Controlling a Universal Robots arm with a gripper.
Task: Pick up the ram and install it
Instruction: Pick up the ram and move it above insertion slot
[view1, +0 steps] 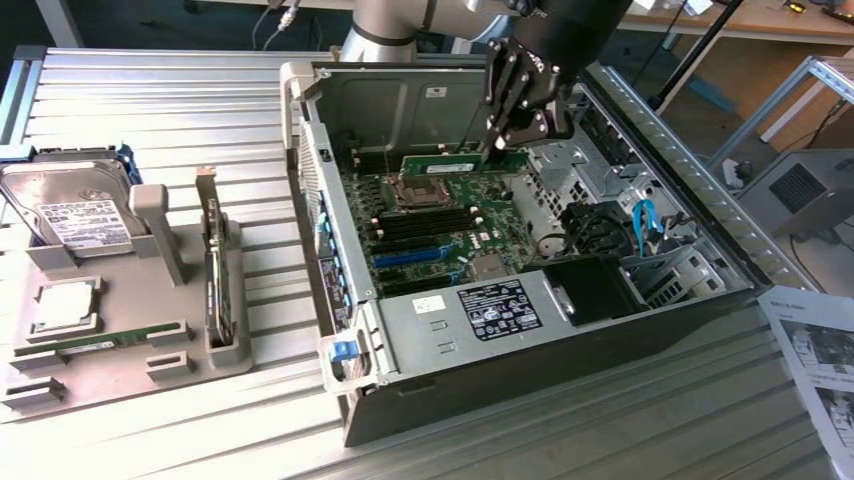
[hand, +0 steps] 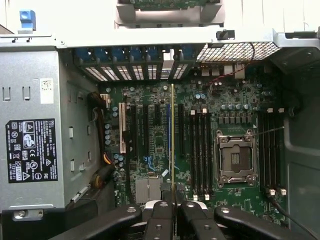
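Note:
My gripper (view1: 505, 140) is shut on the ram (view1: 438, 158), a long thin green stick held level inside the open computer case (view1: 400, 330). It hangs above the motherboard (view1: 461, 215), over the far end near the processor socket (view1: 416, 190). In the wrist view the ram (hand: 172, 140) shows edge-on as a thin line running out from the gripper (hand: 172, 207). That line lies over the board between a blue slot (hand: 168, 125) and the black slots (hand: 200, 150). The ram looks apart from the board.
A grey tray (view1: 160, 225) on the exterior view's left carries a hard drive (view1: 74, 205), a square silver chip (view1: 64, 305), an upright card (view1: 214, 270) and another green stick (view1: 100, 341). The power supply (view1: 467, 310) and drive cage (view1: 601, 230) crowd the case. A paper sheet (view1: 817, 350) lies at the right.

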